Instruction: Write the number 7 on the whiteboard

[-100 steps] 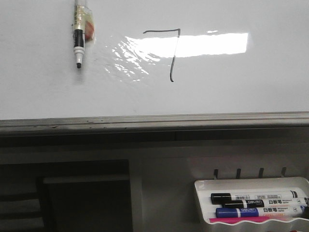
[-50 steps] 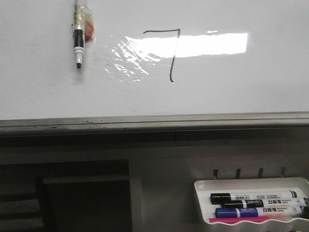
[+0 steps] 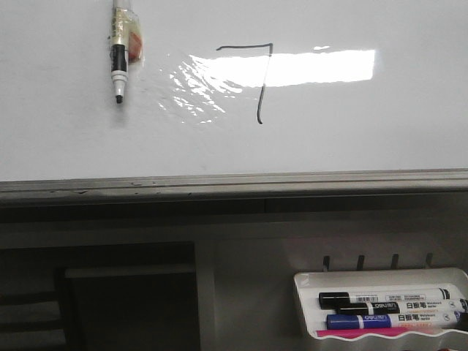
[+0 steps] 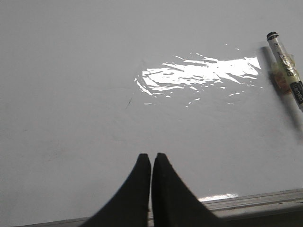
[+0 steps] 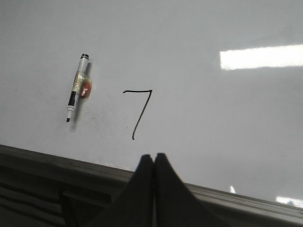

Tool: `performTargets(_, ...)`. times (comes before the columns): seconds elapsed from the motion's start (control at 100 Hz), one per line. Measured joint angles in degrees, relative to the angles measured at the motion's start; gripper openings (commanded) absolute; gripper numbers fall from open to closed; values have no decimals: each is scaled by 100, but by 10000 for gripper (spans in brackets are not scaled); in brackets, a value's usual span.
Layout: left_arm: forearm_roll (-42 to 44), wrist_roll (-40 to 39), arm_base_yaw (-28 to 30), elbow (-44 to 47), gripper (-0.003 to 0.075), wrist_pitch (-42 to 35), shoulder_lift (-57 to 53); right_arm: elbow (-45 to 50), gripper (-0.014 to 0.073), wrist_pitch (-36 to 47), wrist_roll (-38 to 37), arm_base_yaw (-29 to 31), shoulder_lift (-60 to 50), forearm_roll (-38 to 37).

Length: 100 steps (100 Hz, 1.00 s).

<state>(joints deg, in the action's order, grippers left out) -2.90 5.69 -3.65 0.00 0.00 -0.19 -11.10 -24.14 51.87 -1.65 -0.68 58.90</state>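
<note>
A black number 7 (image 3: pixel 257 77) is drawn on the whiteboard (image 3: pixel 365 131), partly across a bright glare. It also shows in the right wrist view (image 5: pixel 140 111). A taped black-and-white marker (image 3: pixel 119 55) sticks on the board to the left of the 7, tip down; it also shows in the left wrist view (image 4: pixel 287 71) and the right wrist view (image 5: pixel 75 94). My left gripper (image 4: pixel 151 157) is shut and empty, in front of bare board. My right gripper (image 5: pixel 154 156) is shut and empty, below the 7 near the grey frame (image 5: pixel 57 163). Neither gripper shows in the front view.
The board's grey metal bottom frame (image 3: pixel 234 183) runs across the front view. Below it at the right a small white tray (image 3: pixel 307 307) holds several markers (image 3: pixel 387 303). A dark recess (image 3: pixel 124 300) lies at the lower left.
</note>
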Motion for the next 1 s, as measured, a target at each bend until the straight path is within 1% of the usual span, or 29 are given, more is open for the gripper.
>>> performTargets(0.58,0,0,0,0,-20,0,0,0,-64,0,23,0,0,0)
performTargets(0.67,0,0,0,0,-20,0,0,0,-64,186,23,0,0,-68)
performTargets(0.71,0,0,0,0,-20,0,0,0,-64,335,-12,0,0,-207)
performTargets(0.74,0,0,0,0,-20,0,0,0,-64,446,-80,0,0,-383)
performTargets(0.77,0,0,0,0,-20,0,0,0,-64,578,-235,0,0,-723)
performTargets(0.81,0,0,0,0,-20,0,0,0,-64,728,-659,0,0,-1203)
performTargets(0.85,0,0,0,0,-20,0,0,25,-64,900,-1264,0,0,-1945)
performTargets(0.86,0,0,0,0,-20,0,0,27,-64,951,-1378,0,0,-2228)
performTargets(0.88,0,0,0,0,-20,0,0,43,-64,1000,-1726,0,0,-2516)
performTargets(0.93,0,0,0,0,-20,0,0,102,-64,1166,-2582,0,0,-3709)
performTargets(0.94,0,0,0,0,-20,0,0,125,-64,1187,-2812,0,0,-3854)
performTargets(1.0,0,0,0,0,-20,0,0,260,-64,1403,-3622,0,0,-4968)
